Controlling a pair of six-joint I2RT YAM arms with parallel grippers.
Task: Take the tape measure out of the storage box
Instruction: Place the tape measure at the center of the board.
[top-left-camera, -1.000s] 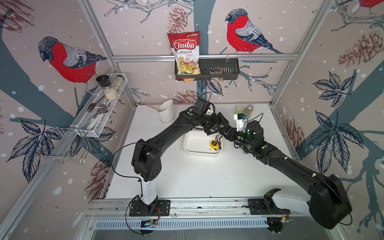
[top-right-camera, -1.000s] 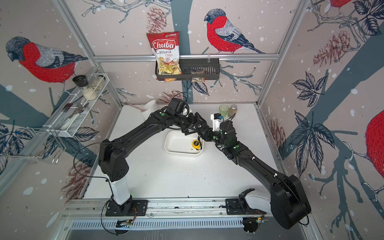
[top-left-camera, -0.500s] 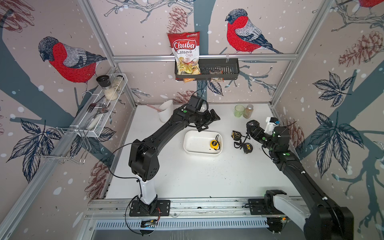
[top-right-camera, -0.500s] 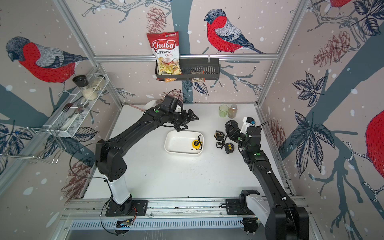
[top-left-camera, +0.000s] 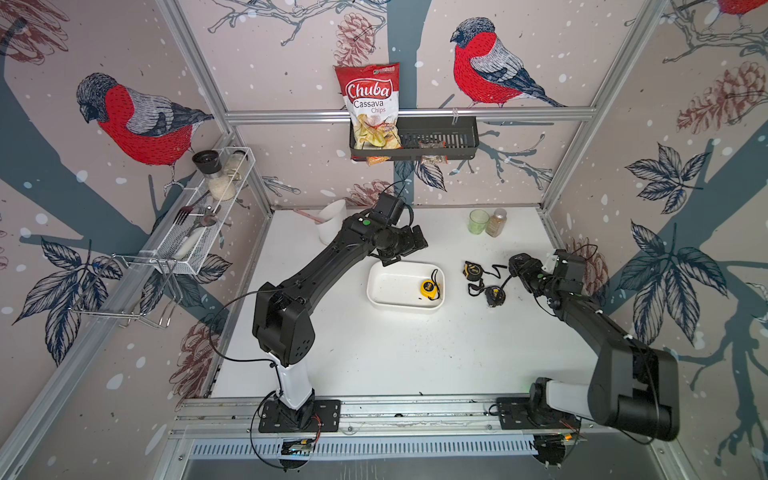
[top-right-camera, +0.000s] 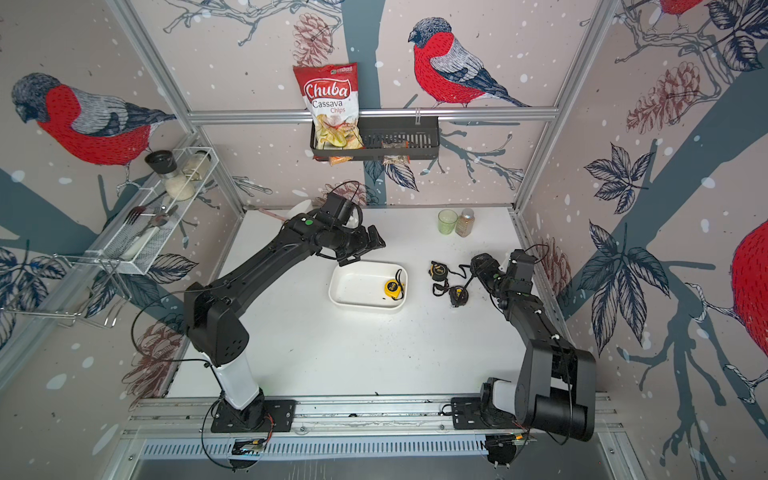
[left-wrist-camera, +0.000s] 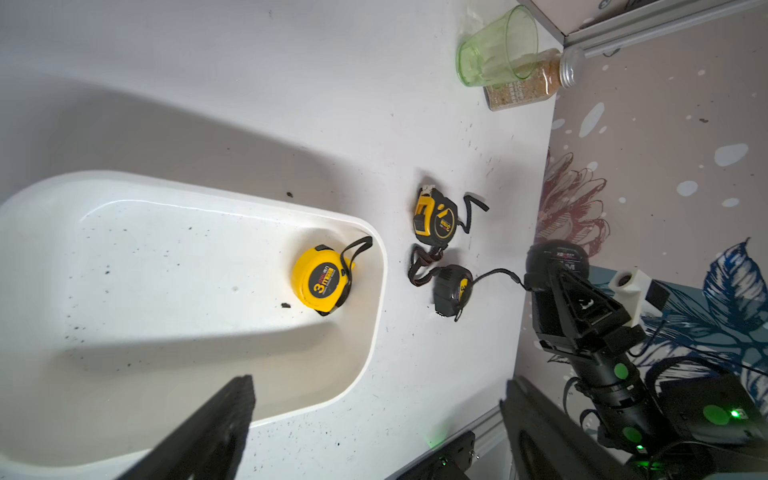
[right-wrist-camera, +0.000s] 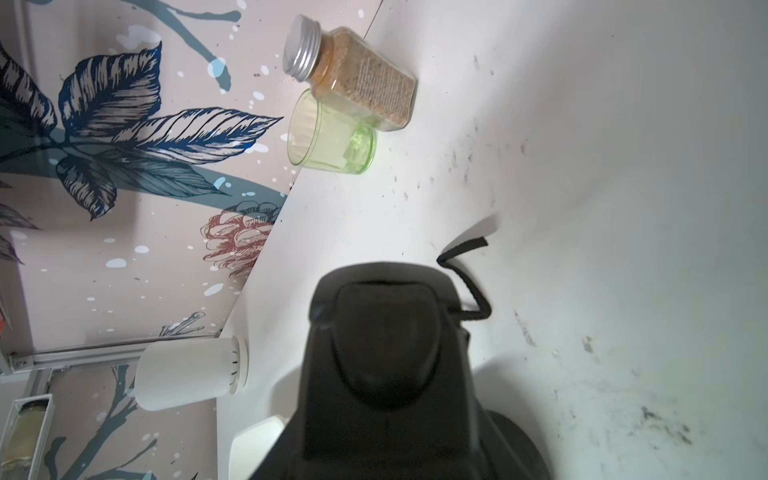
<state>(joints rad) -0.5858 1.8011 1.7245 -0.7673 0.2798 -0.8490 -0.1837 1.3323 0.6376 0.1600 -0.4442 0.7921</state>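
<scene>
We saw a robot test cell dressed as a kitchen: an aluminium frame (top-left-camera: 291, 115) with bird-print panels (top-left-camera: 137, 120), the left arm (top-left-camera: 324, 266) and right arm (top-left-camera: 590, 316) bolted to a rail (top-left-camera: 415, 409) along the bottom, a cutlery rack (top-left-camera: 195, 232) at left (chips bag (top-left-camera: 370, 99) upper centre).

We list: shallow white storage box (top-left-camera: 405, 305), mid-frame; yellow tape measure (top-left-camera: 429, 288) flat in its right end; black tape measure (top-left-camera: 519, 262) outside, centre right.

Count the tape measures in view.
4. One round yellow tape measure lies in the shallow white plastic tub; two black-and-yellow ones lie on the white table beside it; one black round one is clamped in the right gripper.
</scene>
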